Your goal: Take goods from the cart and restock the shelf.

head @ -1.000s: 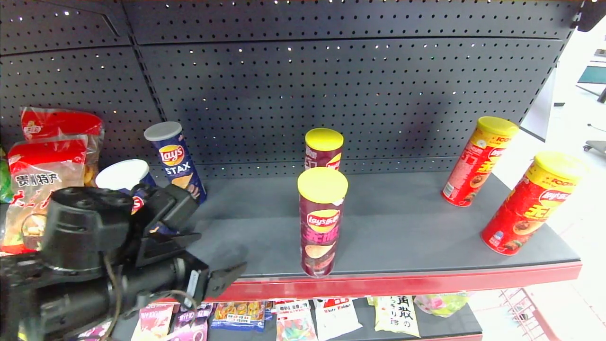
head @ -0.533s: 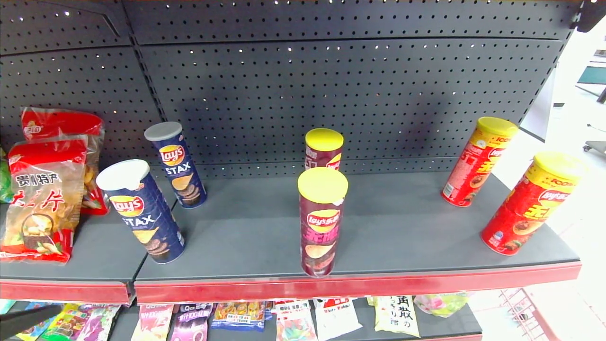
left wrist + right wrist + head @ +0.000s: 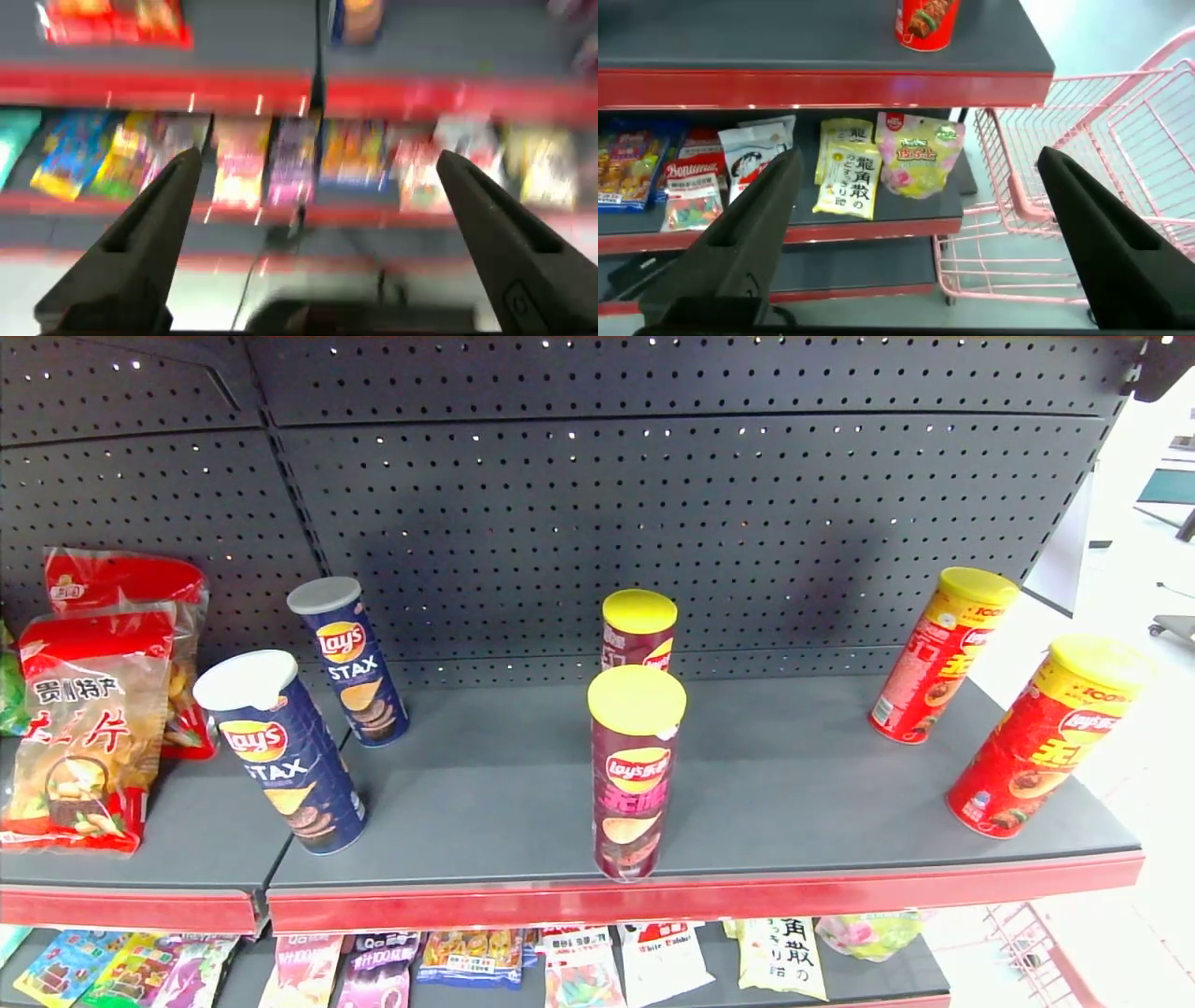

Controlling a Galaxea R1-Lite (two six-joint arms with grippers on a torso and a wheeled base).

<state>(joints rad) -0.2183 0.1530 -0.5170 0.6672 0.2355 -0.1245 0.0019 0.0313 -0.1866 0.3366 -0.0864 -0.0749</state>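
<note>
Shelf [image 3: 794,775]: six upright chip cans [image 3: 633,775], snack bags [image 3: 79,728].

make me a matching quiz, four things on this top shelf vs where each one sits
1. front dark blue cardboard chip tube with white lid
2. front maroon cardboard chip tube with yellow lid
3. front red cardboard chip tube with yellow lid
4. red-topped plastic snack bag

A. middle of the grey metal shelf, at its front edge
B. far left end
C. right end
D. left of middle, right of the bag

Pairs: 1-D, 2-A, 3-C, 4-B
</note>
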